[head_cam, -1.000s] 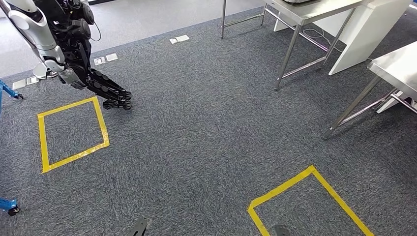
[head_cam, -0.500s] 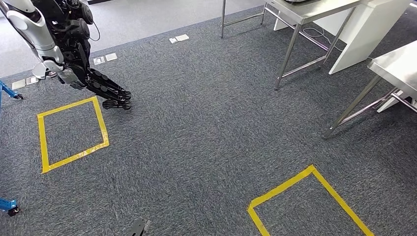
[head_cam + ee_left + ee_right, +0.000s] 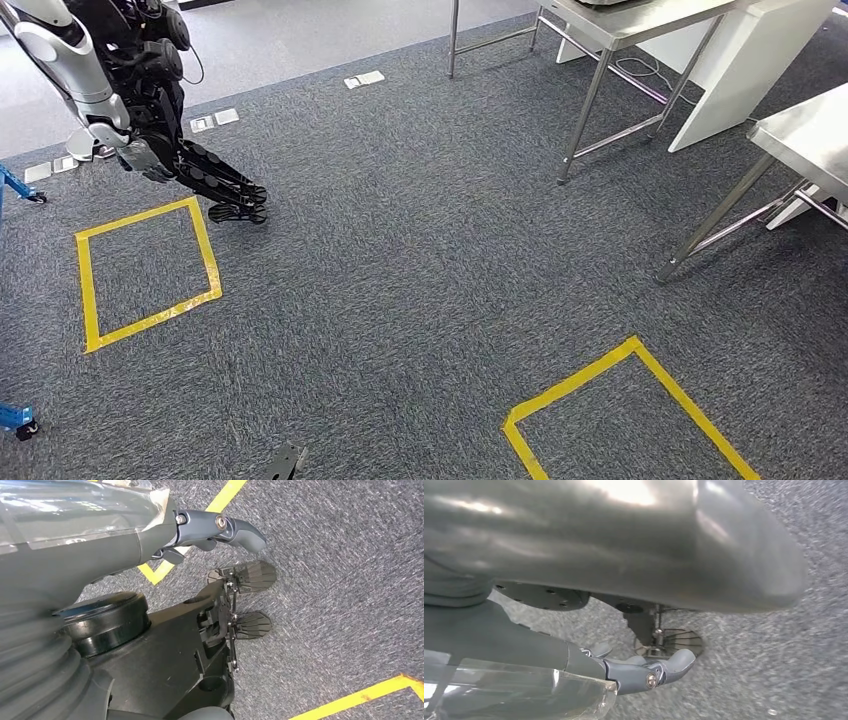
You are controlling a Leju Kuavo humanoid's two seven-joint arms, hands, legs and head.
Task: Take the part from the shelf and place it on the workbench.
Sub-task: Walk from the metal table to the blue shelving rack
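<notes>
Below, grey carpet [image 3: 420, 260] fills the floor, marked with two yellow tape squares [image 3: 148, 272]. Steel tables [image 3: 640, 20] stand at the far right, and another robot [image 3: 120, 80] stands beside the left square. No container or part can be made out, so where the part lies cannot be told. The left hand [image 3: 200, 530] hangs over the carpet, thumb out, holding nothing; its other fingers are hidden. The right hand [image 3: 644, 670] hangs likewise, fingers open, holding nothing.

Both hands [image 3: 210, 530] [image 3: 644, 670] hanging, empty.
</notes>
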